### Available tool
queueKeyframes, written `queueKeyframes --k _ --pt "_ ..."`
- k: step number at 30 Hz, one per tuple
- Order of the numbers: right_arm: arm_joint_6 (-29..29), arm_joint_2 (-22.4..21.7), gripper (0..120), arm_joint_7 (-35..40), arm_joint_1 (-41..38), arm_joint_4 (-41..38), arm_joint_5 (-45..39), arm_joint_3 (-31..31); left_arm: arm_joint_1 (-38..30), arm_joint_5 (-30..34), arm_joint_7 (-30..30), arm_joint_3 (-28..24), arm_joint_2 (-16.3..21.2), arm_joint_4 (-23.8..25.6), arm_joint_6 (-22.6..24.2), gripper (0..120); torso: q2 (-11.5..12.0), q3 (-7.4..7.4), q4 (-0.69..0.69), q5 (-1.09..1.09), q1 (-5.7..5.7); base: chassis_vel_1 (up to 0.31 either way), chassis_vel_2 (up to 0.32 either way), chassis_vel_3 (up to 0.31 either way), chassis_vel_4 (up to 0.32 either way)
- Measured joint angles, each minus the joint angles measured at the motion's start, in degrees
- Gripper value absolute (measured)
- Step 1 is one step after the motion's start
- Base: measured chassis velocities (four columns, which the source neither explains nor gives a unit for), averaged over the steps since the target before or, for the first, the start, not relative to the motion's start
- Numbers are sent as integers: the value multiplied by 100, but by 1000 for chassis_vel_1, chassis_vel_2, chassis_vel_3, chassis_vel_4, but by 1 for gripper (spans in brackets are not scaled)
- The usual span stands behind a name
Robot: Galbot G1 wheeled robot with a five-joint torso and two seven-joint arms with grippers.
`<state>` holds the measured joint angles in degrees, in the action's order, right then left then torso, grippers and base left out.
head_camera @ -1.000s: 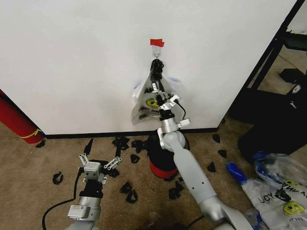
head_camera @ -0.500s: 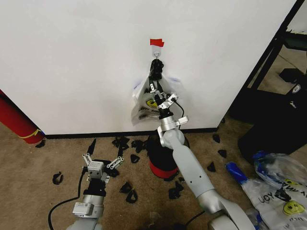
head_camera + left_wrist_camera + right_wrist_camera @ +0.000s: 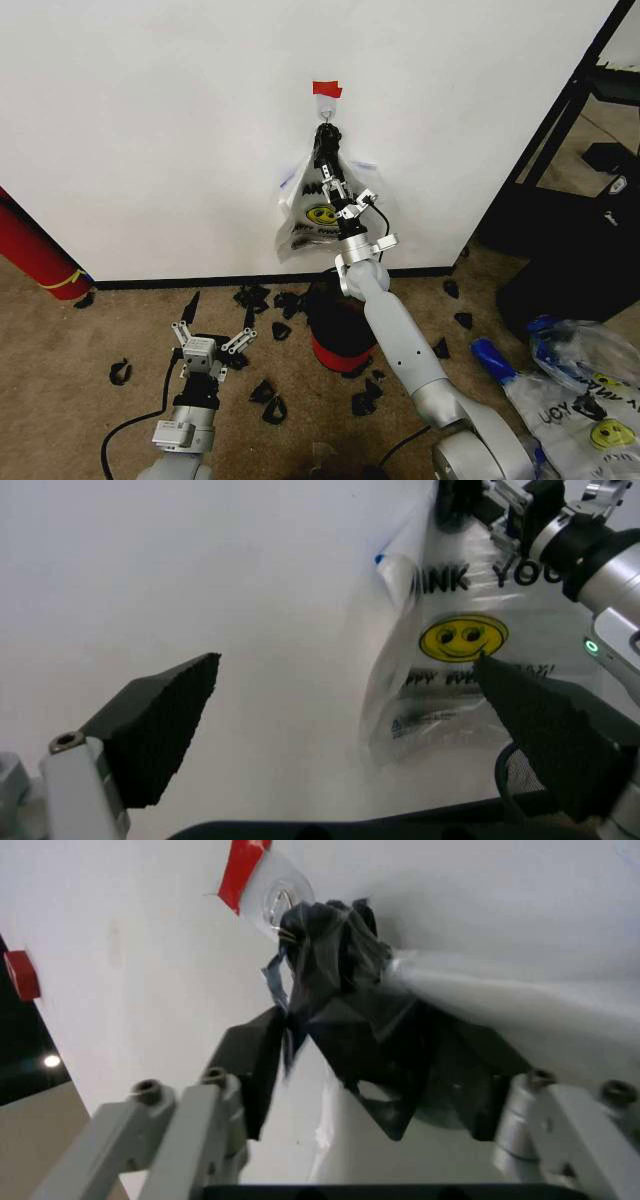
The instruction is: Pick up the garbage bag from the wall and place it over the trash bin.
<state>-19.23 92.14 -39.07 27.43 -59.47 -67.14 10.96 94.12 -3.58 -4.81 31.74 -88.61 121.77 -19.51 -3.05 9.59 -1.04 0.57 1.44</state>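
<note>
Garbage bag [image 3: 322, 212] hung from hook on wall [image 3: 150, 120], at 12 o'clock above trash bin [image 3: 338, 330]. Right gripper [image 3: 338, 190] at bag's gathered neck, jaws parted around it, not clamped. Left gripper [image 3: 212, 335] idle, open, 8 o'clock of bin. Step: grasp; next likely needs closing, then lifting off hook.

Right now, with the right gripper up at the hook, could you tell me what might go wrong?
The right gripper straddles the garbage bag at its bunched handles, jaws open; closing off-centre could catch only thin film and tear it. The handles hang on a hook held by red tape; a hard pull might strip it off the wall.
</note>
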Motion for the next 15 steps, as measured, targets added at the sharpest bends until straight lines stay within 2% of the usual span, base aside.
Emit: queueKeyframes --k 6,9,13,15 --pt "-3 0 27 8 -35 -1 68 13 -3 -11 0 -23 30 -11 -15 100 0 0 0 0 0 0 0 0 0" --pt "-6 0 22 9 -15 -16 97 13 -5 -11 -1 -23 44 -11 -16 100 0 0 0 0 0 0 0 0 0" --pt "-12 0 0 3 49 -36 195 11 -20 -10 -2 -31 71 -30 -21 100 0 0 0 0 0 0 0 0 0" --pt "-12 0 0 -13 52 -35 213 16 -23 -10 -2 -39 75 -43 -27 100 0 0 0 0 0 0 0 0 0"
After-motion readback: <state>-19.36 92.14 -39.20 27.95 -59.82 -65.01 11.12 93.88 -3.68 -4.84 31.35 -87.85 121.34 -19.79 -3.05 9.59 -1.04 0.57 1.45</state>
